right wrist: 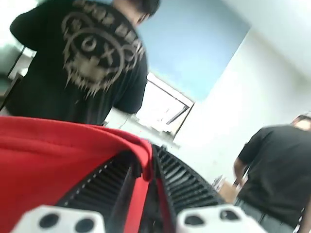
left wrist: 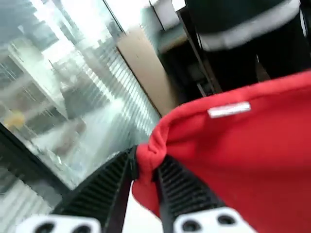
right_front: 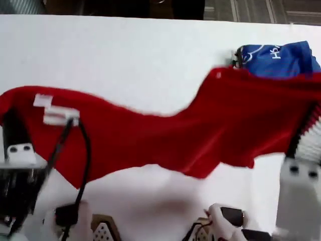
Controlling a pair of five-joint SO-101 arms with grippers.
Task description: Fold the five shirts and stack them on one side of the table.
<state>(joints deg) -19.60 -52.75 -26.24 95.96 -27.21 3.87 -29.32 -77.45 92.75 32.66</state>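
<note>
Red shirt [right_front: 165,135] hangs stretched across middle of frame over table [right_front: 125,55], middle sagging. Left gripper [left wrist: 147,160] clamped on bunched edge near white label [left wrist: 229,109]. Right gripper [right wrist: 146,158] clamped on thin hem. Risk: more sideways pull slips hem from either pinch, and shirt drops crumpled. Right end overlaps blue shirt [right_front: 278,59] at upper right; lowering there may rumple it.

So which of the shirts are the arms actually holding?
The red shirt, pinched by the left gripper and right gripper; the blue shirt lies on the table.
</note>
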